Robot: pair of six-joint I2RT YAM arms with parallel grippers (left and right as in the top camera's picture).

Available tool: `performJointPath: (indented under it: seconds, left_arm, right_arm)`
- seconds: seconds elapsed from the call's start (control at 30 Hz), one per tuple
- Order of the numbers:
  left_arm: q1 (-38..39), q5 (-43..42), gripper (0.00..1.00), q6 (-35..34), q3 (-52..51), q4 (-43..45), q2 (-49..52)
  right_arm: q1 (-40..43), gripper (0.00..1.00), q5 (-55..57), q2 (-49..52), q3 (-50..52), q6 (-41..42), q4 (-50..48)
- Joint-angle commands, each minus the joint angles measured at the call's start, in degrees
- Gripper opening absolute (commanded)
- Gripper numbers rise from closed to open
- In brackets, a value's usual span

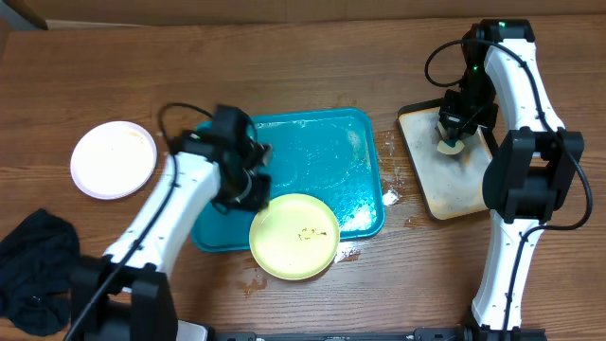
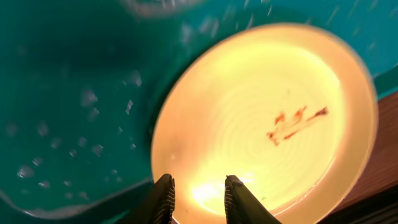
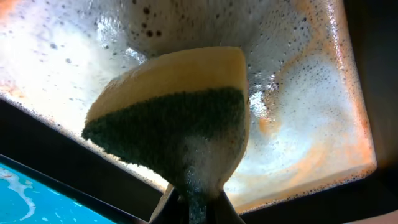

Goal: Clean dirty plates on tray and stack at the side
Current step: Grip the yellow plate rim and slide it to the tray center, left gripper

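The turquoise tray (image 1: 322, 152) lies wet at mid-table. A pale yellow-green plate (image 1: 294, 236) with a small dark smear rests across the tray's front edge, half over the table. In the left wrist view this plate (image 2: 267, 112) shows a reddish smear (image 2: 295, 121) beside the tray (image 2: 62, 93). My left gripper (image 1: 252, 186) (image 2: 198, 196) hovers at the plate's left rim, open, its fingers apart and holding nothing. A white plate (image 1: 114, 159) sits on the table left of the tray. My right gripper (image 1: 453, 140) (image 3: 196, 210) is shut on a yellow-and-green sponge (image 3: 180, 118).
A black-rimmed soapy tray (image 1: 445, 194) (image 3: 311, 93) lies at the right under the sponge. A dark cloth (image 1: 38, 270) is bunched at the front left corner. Water spots (image 1: 393, 199) dot the wood between the two trays.
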State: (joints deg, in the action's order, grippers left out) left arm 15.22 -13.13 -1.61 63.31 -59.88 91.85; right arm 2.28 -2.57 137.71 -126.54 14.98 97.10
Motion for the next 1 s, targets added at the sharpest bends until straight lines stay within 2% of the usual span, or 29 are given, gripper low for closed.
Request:
performJointPath:
  seconds: [0.0, 0.13, 0.63, 0.77, 0.87, 0.97]
  left_arm:
    - [0.9, 4.4, 0.34, -3.6, -4.3, 1.2, -0.9]
    - [0.7, 4.5, 0.35, -5.1, -8.1, 3.0, -0.9]
    - [0.7, 4.5, 0.38, -5.2, -11.1, 4.8, -0.9]
    - [0.7, 4.1, 0.27, -5.3, -12.0, 5.4, -0.9]
    - [0.7, 3.0, 0.06, -5.3, -12.0, 6.5, -0.9]
    - [0.7, 2.6, 0.04, -6.3, -12.0, 8.0, -0.9]
  right_arm:
    - [0.5, 0.04, 0.0, -2.0, -1.2, -0.3, 0.0]
    - [0.5, 0.04, 0.0, -2.0, -1.2, -0.3, 0.0]
    - [0.5, 0.04, -0.1, -2.0, -1.2, -0.5, 0.0]
    - [0.5, 0.04, 0.0, -2.0, -1.2, -0.5, 0.0]
    - [0.5, 0.04, 0.0, -2.0, -1.2, -0.5, 0.0]
    - [0.5, 0.04, 0.0, -2.0, -1.2, -0.5, 0.0]
